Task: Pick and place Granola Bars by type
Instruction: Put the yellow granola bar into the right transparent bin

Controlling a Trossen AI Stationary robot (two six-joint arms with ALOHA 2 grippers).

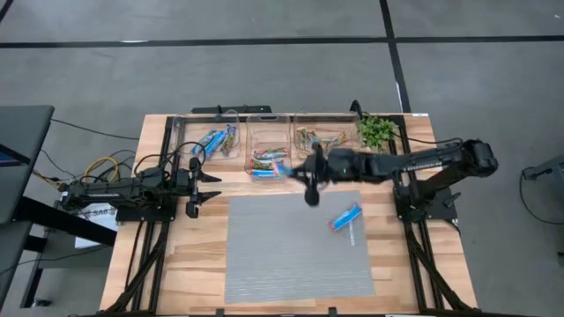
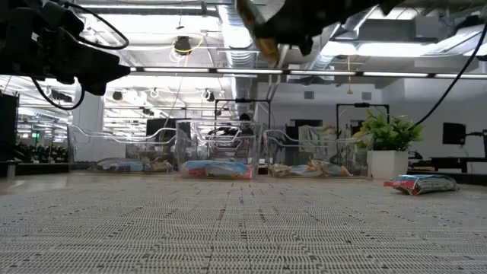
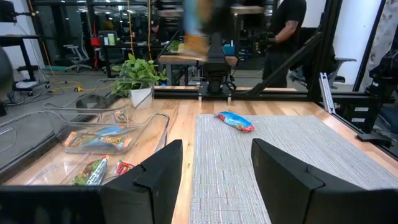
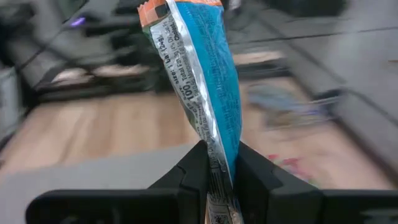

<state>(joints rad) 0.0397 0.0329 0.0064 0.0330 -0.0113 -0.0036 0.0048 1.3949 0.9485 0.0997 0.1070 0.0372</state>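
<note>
— What is seen on the grey mat [image 2: 228, 228]?
— One blue bar [image 2: 421, 183] is laid at the right; three clear bins [image 2: 221, 148] with bars are lined behind, beside a potted plant [image 2: 387, 141].

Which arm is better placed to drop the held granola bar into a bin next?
The right. Its hand is shut on a blue bar with orange end, raised near the middle bin. The left hand, open and empty, waits at the table's left.
</note>
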